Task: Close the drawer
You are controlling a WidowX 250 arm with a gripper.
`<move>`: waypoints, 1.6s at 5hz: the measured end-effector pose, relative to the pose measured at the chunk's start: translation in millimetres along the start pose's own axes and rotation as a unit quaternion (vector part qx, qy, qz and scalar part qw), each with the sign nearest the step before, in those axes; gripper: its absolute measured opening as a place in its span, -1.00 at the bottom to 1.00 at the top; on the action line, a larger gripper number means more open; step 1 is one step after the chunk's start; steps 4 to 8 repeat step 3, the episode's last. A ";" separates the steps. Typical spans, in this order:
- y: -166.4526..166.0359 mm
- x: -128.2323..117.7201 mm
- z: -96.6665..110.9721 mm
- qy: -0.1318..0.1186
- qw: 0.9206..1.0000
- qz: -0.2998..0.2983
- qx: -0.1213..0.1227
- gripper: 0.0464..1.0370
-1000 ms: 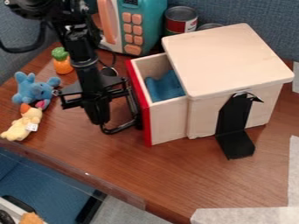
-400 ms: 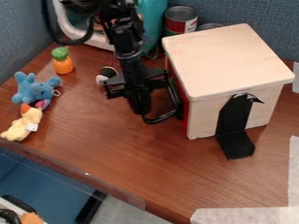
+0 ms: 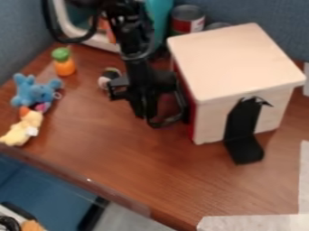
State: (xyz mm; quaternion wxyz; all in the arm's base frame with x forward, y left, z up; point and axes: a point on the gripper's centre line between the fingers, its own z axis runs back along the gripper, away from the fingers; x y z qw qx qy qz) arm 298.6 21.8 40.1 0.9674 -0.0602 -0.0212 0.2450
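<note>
The gripper (image 3: pixel 164 121) hangs just left of the wooden box (image 3: pixel 232 63), its right side up against the red drawer front (image 3: pixel 192 118). The drawer front lies flush with the box's left side, and the drawer's inside is hidden. Part of the red front is behind the gripper. How the two fingers stand to each other cannot be made out.
A black bracket (image 3: pixel 243 135) stands at the box's near side. Plush toys, one blue (image 3: pixel 33 92) and one yellow (image 3: pixel 23 128), lie at the left with an orange carrot toy (image 3: pixel 64 62). Cans (image 3: pixel 187 19) and a teal toy microwave (image 3: pixel 159 20) stand behind.
The gripper has moved right, and the drawer, which stood out with blue cloth inside, has slid into the box. Since the later earlier frame, almost nothing has moved.
</note>
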 end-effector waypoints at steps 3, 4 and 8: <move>59.0 3.3 76.9 -0.088 0.976 -0.197 0.026 0.93; 59.0 3.3 76.9 -0.088 0.976 -0.197 0.026 0.93; 59.0 3.3 76.9 -0.088 0.976 -0.197 0.026 0.93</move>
